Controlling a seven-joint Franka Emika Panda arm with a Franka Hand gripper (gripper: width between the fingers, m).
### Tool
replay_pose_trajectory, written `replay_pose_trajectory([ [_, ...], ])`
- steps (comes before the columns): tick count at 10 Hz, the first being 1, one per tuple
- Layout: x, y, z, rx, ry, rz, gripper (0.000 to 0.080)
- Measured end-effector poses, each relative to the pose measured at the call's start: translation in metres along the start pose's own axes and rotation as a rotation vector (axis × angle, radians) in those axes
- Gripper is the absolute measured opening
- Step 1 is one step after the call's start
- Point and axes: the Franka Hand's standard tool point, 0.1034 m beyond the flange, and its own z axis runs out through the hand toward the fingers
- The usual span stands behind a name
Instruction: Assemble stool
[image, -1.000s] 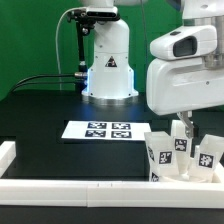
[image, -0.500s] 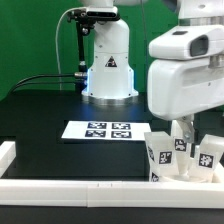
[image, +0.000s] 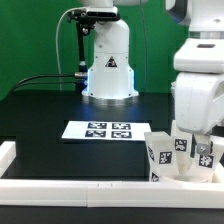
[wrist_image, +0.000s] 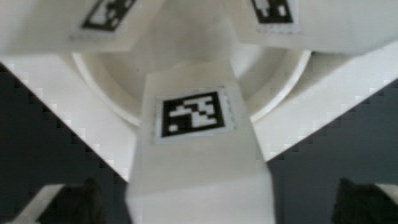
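The stool stands at the exterior view's right, near the front rail. Its stubby white tagged legs (image: 160, 155) (image: 205, 156) point up. In the wrist view the nearest leg (wrist_image: 196, 115) runs between my dark fingers (wrist_image: 71, 205), and the round seat (wrist_image: 281, 88) lies beneath it. Two more legs (wrist_image: 107, 15) (wrist_image: 267, 10) show beyond. My gripper (wrist_image: 217, 205) is open and straddles that leg with gaps on both sides. In the exterior view my gripper (image: 193, 138) hangs just above the legs, its fingertips mostly hidden.
The marker board (image: 98, 130) lies flat on the black table's middle. A long white rail (image: 80, 190) runs along the front edge, with a short end piece (image: 8, 155) on the exterior view's left. The arm's base (image: 108, 65) stands at the back.
The arm has come lower over the stool's legs. The jaws have stayed wide. The stool has not moved.
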Motion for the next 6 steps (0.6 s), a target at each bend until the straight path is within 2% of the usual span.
replay_pose_trajectory([
  [2, 0.0009, -0.0011, 0.0048, -0.001, -0.007, 0.017, 0.0649],
  [4, -0.0008, 0.0001, 0.0054, -0.001, -0.009, 0.048, 0.0389],
  [5, -0.0026, 0.0015, 0.0057, -0.002, -0.01, 0.136, 0.0389],
  [6, -0.004, 0.003, 0.0057, -0.004, -0.012, 0.215, 0.0334],
])
